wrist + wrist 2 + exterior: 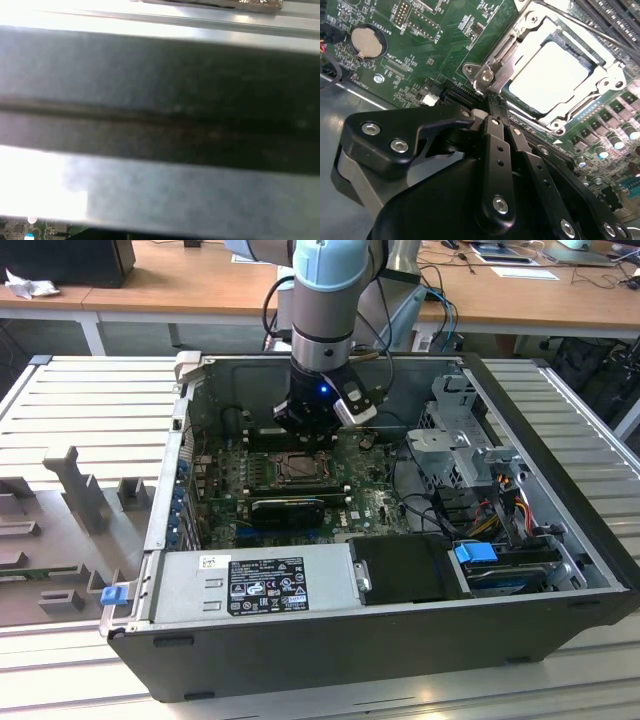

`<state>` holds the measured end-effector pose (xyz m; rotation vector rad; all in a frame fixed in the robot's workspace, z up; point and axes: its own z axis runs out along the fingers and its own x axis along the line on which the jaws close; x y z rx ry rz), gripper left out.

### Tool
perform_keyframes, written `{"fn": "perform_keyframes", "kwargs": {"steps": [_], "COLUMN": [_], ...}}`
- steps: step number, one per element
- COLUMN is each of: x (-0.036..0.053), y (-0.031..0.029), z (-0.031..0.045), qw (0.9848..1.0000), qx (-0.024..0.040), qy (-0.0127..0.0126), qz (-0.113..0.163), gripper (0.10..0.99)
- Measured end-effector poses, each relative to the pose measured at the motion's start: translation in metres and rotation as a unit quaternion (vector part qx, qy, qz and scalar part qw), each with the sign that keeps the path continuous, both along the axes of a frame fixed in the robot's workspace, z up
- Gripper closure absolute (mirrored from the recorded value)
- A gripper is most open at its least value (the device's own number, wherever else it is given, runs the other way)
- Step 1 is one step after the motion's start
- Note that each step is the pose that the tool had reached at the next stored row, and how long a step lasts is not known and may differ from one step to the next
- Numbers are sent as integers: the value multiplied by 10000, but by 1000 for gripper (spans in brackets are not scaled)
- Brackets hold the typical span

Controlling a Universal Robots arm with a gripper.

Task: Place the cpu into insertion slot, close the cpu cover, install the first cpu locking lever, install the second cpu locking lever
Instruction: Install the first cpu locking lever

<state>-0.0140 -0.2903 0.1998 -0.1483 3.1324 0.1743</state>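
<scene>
The black metal gripper (495, 107) sat in the lower middle of the second wrist view, with its two thin fingers (496, 145) pressed close together and nothing between them, their tips right at the corner of the socket near a thin silver metal locking lever (492, 62). In the exterior view the gripper (305, 435) hung at the upper middle of the frame, low inside the open dark grey computer case (330, 640), just above the socket. The cpu (547, 75), a flat square chip with a pale shiny metal face, was in the upper right of the second wrist view, already lying in the insertion slot (600, 60), the dark square socket with a silver rim. The cpu cover (580, 107), a thin silver metal frame with a big square window, looked to be lying down around the chip, so the work seemed to be at the lever part. To do this part well, the fingertips would need to stay on the thin lever, push it slowly and flat, and not scrape the green circuit board (420, 45) around the socket. A round silver coin battery (365, 41) sat in the upper left of that view. In the exterior view a grey metal power box with a white label (250, 585) lay at the lower middle, and a pale grey ribbed table (90, 410) spread out at the left.
</scene>
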Motion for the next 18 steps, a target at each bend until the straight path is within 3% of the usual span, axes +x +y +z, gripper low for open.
{"fn": "perform_keyframes", "kwargs": {"steps": [5, 11, 18], "x": [6, 6, 6], "y": [2, 0, -56], "z": [17, 145, 154], "qw": [10000, 10000, 10000], "qx": [18, 10, 8], "qy": [-4, -1, -1], "qz": [-1, -1, -1], "gripper": [980, 980, 980]}}
